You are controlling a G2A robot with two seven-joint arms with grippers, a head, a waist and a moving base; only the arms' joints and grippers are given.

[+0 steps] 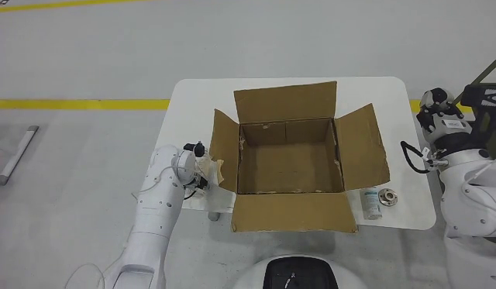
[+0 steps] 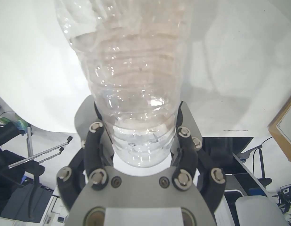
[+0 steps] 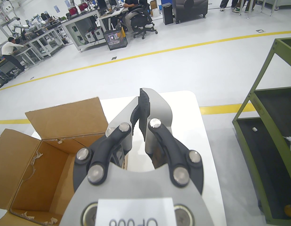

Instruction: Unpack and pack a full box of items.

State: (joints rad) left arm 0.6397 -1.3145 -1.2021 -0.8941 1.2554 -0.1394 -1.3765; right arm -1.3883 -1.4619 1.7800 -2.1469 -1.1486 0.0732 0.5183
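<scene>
An open cardboard box stands in the middle of the white table, flaps spread, with a bare floor inside. My left gripper is closing on a clear plastic water bottle, one finger on each side of its lower body, over the table's left part. From above, this gripper sits just outside the box's left flap. My right gripper is shut with nothing between its fingers. It hangs by the table's right edge, with the box off to one side.
A small can and a round metal piece stand on the table's front right corner, beside the box's right flap. A green shelf cart stands off the table's right side.
</scene>
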